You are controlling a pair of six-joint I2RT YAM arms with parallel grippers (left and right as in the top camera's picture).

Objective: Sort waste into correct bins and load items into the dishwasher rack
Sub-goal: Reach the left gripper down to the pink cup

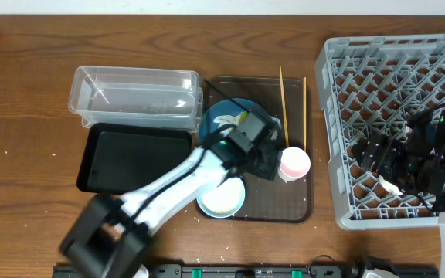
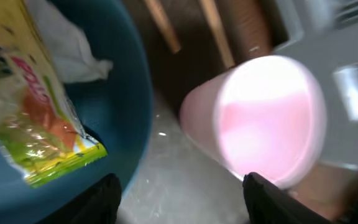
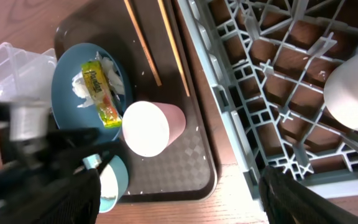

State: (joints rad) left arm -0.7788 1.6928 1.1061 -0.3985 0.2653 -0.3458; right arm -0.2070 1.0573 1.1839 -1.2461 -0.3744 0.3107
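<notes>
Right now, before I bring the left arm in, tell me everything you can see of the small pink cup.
The small pink cup is a smooth, plain, pale pink tumbler with no handle, plastic by the look. It seems to stand mouth up and looks empty. It sits on the right part of the dark brown tray, just right of the blue plate and near the ends of the two chopsticks. The left gripper hovers open beside it and does not appear to touch it.

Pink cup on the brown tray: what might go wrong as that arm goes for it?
The pink cup sits off-centre to the left gripper's open fingers, so closing may tip it. One finger is near the blue plate holding the snack wrapper, and could bump it.
</notes>
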